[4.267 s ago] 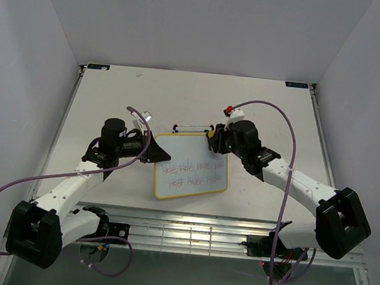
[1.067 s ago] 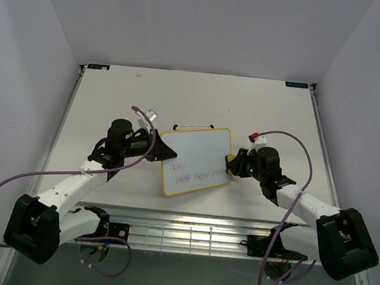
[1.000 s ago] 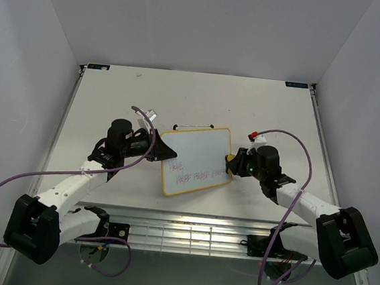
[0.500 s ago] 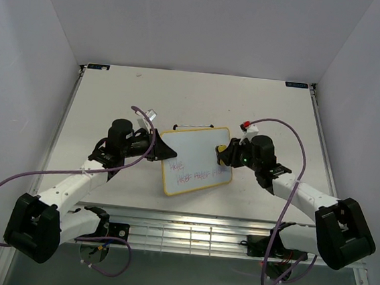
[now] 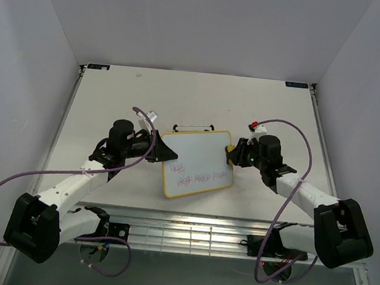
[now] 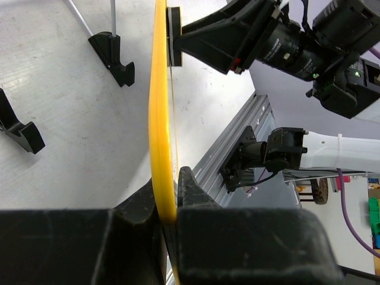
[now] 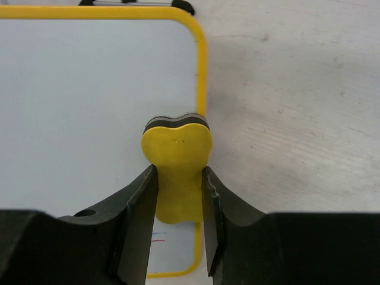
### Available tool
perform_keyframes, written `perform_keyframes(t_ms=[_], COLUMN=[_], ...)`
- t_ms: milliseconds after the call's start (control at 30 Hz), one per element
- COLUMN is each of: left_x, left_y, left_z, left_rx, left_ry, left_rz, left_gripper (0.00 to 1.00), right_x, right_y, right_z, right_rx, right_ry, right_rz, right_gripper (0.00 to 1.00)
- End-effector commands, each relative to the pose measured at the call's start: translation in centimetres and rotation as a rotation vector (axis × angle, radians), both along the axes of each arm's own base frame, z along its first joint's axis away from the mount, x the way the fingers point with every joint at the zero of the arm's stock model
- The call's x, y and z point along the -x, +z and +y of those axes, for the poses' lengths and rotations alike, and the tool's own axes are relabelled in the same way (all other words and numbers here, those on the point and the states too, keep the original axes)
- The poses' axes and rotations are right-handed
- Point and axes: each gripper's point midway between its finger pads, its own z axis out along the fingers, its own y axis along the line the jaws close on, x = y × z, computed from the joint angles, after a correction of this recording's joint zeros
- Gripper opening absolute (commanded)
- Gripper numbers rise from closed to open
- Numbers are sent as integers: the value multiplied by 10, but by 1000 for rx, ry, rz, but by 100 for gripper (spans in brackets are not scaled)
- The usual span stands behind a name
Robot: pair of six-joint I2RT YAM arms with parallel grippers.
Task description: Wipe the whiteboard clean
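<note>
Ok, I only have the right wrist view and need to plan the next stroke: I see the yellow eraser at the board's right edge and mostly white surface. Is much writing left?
Observer: Yes. The top view shows pink-red writing across the lower half of the whiteboard, all nearer the arms' bases than the eraser.
Operator: What keeps the board from sliding?
Observer: The left pincer is shut on the yellow frame at the board's left edge.
</note>
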Motion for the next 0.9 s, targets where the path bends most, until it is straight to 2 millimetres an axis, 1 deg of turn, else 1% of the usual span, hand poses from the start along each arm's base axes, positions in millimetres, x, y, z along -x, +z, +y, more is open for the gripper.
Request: perform_keyframes(t_ms=[0, 67, 100, 167, 200, 233, 267, 300, 333, 367, 400, 433, 467, 500, 533, 567, 633, 667, 733, 767, 800, 867], left_x=[35, 33, 32, 31, 30, 30, 29, 29, 29, 28, 29, 29, 29, 30, 30, 30, 31, 31, 32, 32, 33, 33], left_y=[56, 56, 57, 58, 60, 61, 63, 66, 67, 69, 71, 72, 73, 73, 73, 72, 72, 72, 72, 72, 73, 73], left_z=[-24, -25, -27, -29, -30, -32, -32, -34, -34, -34, -35, -35, -35, -36, -36, -35, -35, -35, -35, -34, -34, -34], left_rx=[150, 151, 153, 155, 158, 159, 161, 165, 167, 170, 172, 174, 175, 178, 178, 178, 180, 181, 182, 182, 184, 184], left_ry=[-237, -223, -224, -213, -212, -210, -202, -201, -196, -193, -195, -193, -191, -193, -190, -186, -188, -188, -188, -187, -187, -187], left_rz=[-122, -114, -114, -106, -109, -110, -117, -120, -123, -127, -132, -133, -134, -137, -136, -136, -138, -142, -142, -143, -146, -148], left_gripper=[0, 0, 0, 0, 0, 0, 0, 0, 0, 0, 0, 0, 0, 0, 0, 0, 0, 0, 0, 0, 0, 0], right_x=[26, 30, 37, 43, 60, 65, 69, 87, 95, 96, 110, 117, 118, 129, 132, 131, 132, 126, 119, 111, 110, 101], right_y=[22, 31, 40, 48, 47, 59, 62, 59, 58, 67, 63, 62, 71, 68, 66, 68, 58, 49, 41, 37, 27, 18], right_z=[48, 64, 84, 103, 124, 140, 150, 168, 176, 185, 197, 202, 211, 219, 221, 223, 221, 212, 200, 191, 179, 162], right_rx=[-56, -60, -71, -80, -79, -100, -94, -83, -75, -81, -69, -59, -64, -45, -25, -13, 17, 43, 67, 74, 90, 105], right_ry=[159, 182, 229, 252, 308, 331, 329, 375, 387, 372, 405, 416, 416, 436, 437, 426, 413, 374, 333, 301, 280, 236], right_rz=[-46, -68, -78, -83, -74, -87, -93, -81, -68, -79, -63, -54, -67, -59, -55, -67, -53, -54, -50, -43, -26, -12], right_gripper=[8, 8, 8, 8, 8, 8, 8, 8, 8, 8, 8, 8, 8, 8, 8, 8, 8, 8, 8, 8, 8, 8])
